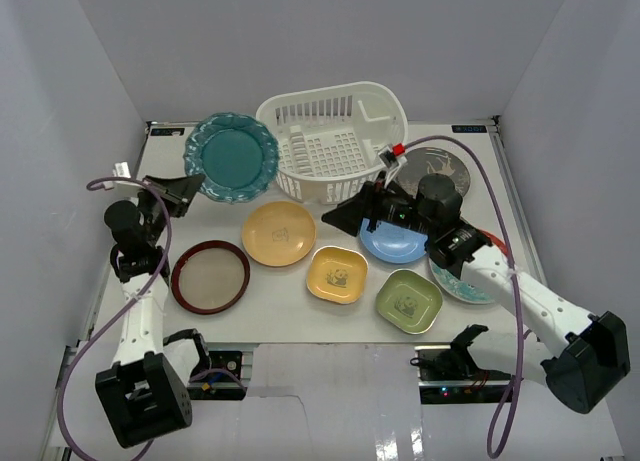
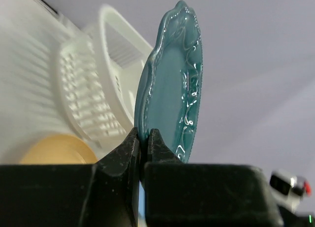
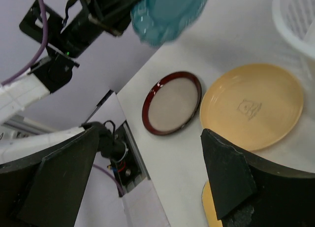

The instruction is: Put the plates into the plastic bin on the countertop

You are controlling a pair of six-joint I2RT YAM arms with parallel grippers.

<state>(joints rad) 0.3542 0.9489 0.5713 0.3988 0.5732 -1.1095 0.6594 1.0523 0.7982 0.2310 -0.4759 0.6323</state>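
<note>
My left gripper [image 1: 190, 189] [image 2: 144, 138] is shut on the rim of the round teal plate [image 1: 232, 156] [image 2: 172, 89], held lifted and tilted just left of the white plastic bin [image 1: 335, 136] [image 2: 103, 79]. The bin holds no plate that I can see. My right gripper [image 1: 345, 216] [image 3: 150, 138] stands open and empty above the countertop [image 1: 290, 306], in front of the bin. On the countertop lie the orange-yellow plate [image 1: 279, 232] [image 3: 253, 106], the brown-rimmed plate [image 1: 210, 276] [image 3: 172, 103], the yellow panda plate [image 1: 337, 274] and the green panda plate [image 1: 409, 301].
A blue plate [image 1: 393, 243] lies partly under the right arm. A dark grey patterned plate [image 1: 440, 164] sits right of the bin. A floral plate [image 1: 465, 281] shows beside the right forearm. White walls close in the left, right and back.
</note>
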